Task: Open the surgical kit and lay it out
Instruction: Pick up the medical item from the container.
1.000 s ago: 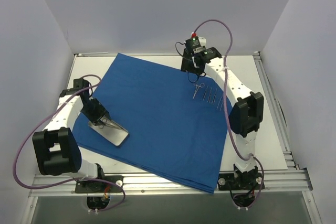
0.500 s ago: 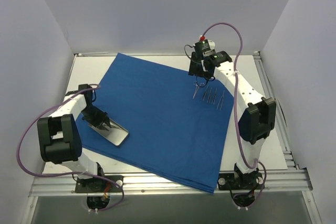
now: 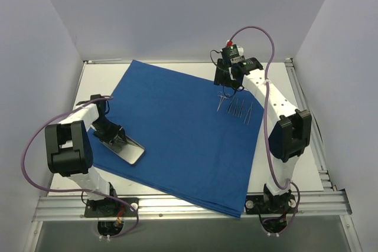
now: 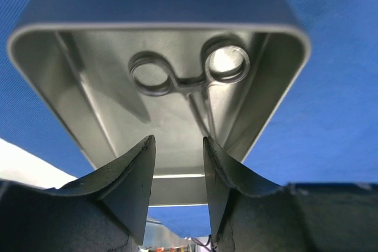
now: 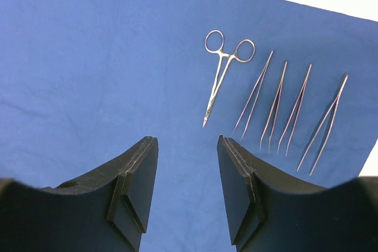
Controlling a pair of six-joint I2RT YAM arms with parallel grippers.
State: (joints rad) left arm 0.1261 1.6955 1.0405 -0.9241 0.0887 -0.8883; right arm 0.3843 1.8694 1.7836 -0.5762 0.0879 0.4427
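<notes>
Five instruments [image 5: 275,107] lie in a row on the spread cloth [image 3: 177,122]; one pair of scissors [image 4: 183,78] (ring-handled) is left in the tray [image 4: 260,104]. The left gripper [image 4: 177,146] hangs over it barely parted, the right gripper [image 5: 186,146] partly open, both empty.

Left claw [image 4: 178,143] stands parted over the metal tray [image 4: 153,26]; one ring-handled instrument [image 4: 192,84] lies inside it, blue cloth [image 4: 336,116] beneath.

Blue drape [image 3: 177,122] spread flat; metal tray [image 3: 121,147] holding scissors [image 4: 189,75] left, five instruments [image 3: 235,108] rowed right.
</notes>
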